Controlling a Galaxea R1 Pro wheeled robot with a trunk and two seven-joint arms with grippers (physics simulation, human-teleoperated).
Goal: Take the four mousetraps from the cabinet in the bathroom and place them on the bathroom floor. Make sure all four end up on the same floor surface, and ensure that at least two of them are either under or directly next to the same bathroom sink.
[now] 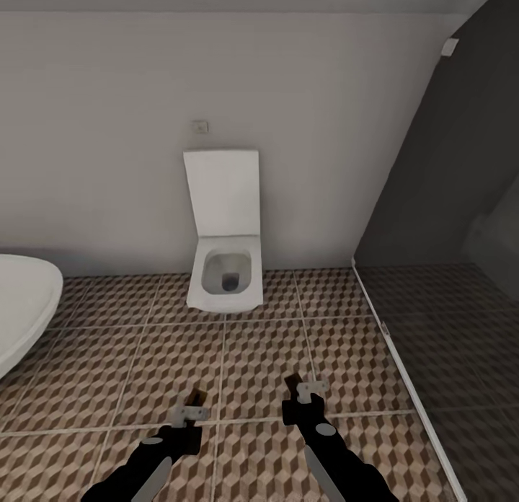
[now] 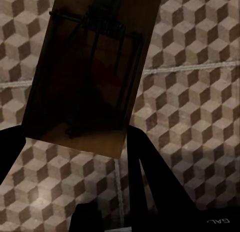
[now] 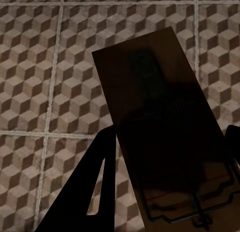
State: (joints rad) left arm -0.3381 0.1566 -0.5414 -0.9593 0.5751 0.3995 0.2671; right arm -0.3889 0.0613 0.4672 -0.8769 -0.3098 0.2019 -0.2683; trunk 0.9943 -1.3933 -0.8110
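Both arms hang low over the cube-patterned bathroom floor (image 1: 259, 343). My left gripper (image 1: 193, 404) is shut on a mousetrap (image 2: 95, 72), a tan wooden board with black wire and a faint red spot, held between dark fingers (image 2: 150, 167). In the head view this mousetrap (image 1: 196, 397) shows as a small brown edge. My right gripper (image 1: 295, 394) is shut on a second mousetrap (image 3: 165, 132), its wire end toward the camera, with one finger (image 3: 97, 167) beside it. Both traps are held above the tiles. The cabinet is out of view.
A white toilet (image 1: 225, 271) with its lid up stands against the far wall ahead. The rim of a white bathroom sink curves in at the left. A darker grey shaded floor section (image 1: 461, 358) lies to the right behind a pale threshold line (image 1: 393, 343).
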